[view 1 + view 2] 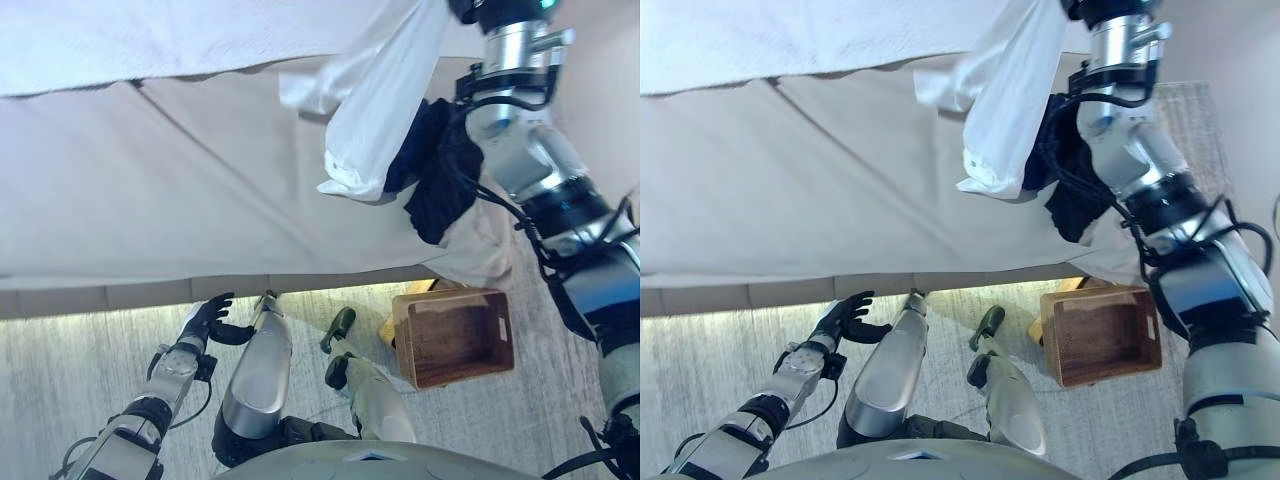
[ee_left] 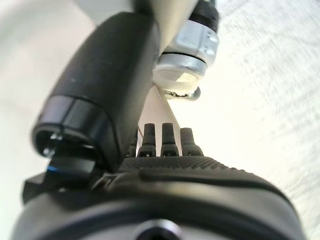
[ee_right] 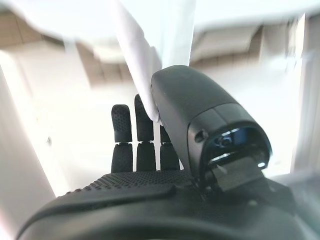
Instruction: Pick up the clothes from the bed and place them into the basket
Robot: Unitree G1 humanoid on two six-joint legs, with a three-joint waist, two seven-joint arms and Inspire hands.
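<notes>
My right hand (image 3: 150,200) is raised high above the bed's right end. Its thumb (image 3: 190,110) pinches a white garment (image 3: 135,55) against the fingers. The white garment (image 1: 375,100) hangs down from the hand at the top of the left eye view. A dark garment (image 1: 440,180) lies on the bed behind my right forearm. The wooden basket (image 1: 497,335) stands on the floor below them, by the bed's corner. My left hand (image 1: 205,320) is open and empty, low beside the bed's front edge.
The bed (image 1: 150,180) with a beige sheet spans most of the eye views, with a white blanket (image 1: 120,40) along its far side. A pale grey rug (image 1: 60,350) runs along the bed's front edge.
</notes>
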